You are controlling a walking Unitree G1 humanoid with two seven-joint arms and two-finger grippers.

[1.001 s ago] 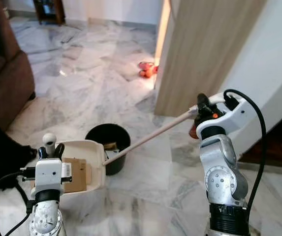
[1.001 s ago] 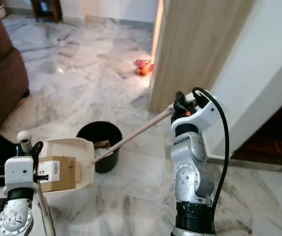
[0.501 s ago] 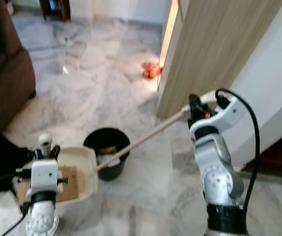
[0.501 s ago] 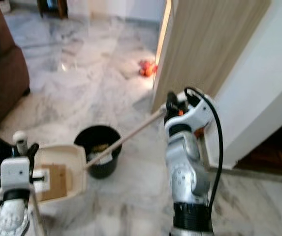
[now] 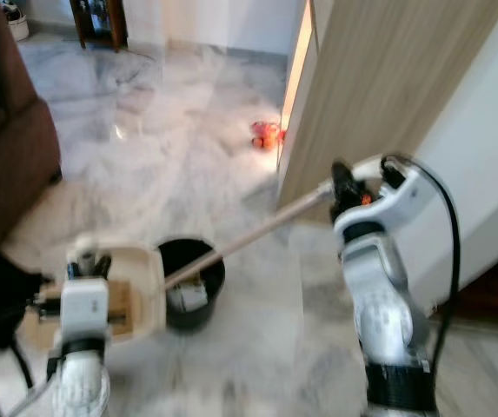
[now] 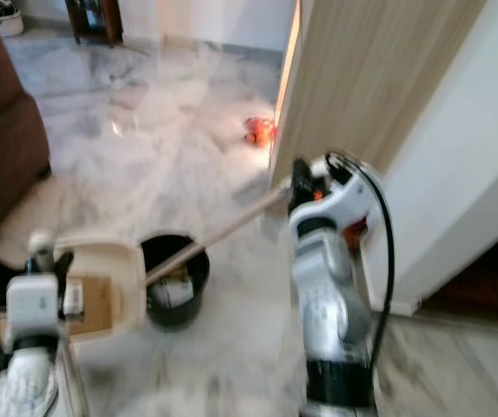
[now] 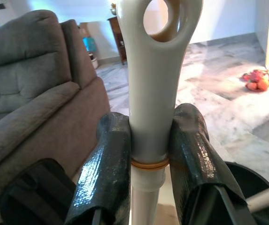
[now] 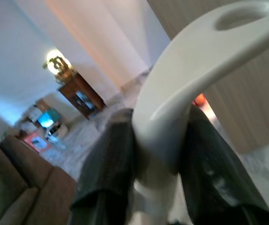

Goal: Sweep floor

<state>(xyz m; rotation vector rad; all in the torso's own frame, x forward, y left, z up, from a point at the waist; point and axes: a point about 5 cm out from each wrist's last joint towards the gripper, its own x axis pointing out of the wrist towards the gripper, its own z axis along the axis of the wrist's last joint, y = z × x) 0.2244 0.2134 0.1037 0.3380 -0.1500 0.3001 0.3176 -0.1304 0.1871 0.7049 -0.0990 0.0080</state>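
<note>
My left gripper (image 7: 148, 140) is shut on the upright cream handle (image 7: 148, 93) of a broom (image 5: 142, 291), low at the left. Pieces of brown cardboard (image 5: 120, 300) lie in a dustpan. The pan's back edge is next to a black bin (image 5: 212, 265) on the marble floor. My right gripper (image 5: 342, 187) is shut on the top of the dustpan's pale stick (image 5: 249, 236). The stick slants down to the left, and its lower end passes over the bin and joins the pan's edge. Something pale (image 5: 188, 295) lies inside the bin.
A brown sofa (image 5: 5, 139) stands at the left. A tall wooden door panel (image 5: 388, 87) and a white wall (image 5: 483, 156) rise at the right, close to my right arm. An orange-red object (image 5: 264, 134) lies on the floor by the door. A dark cabinet (image 5: 101, 17) stands far back.
The whole picture has shifted and blurred, so the camera has moved. Both grippers keep their holds. Pan, bin and stick stay in much the same relation.
</note>
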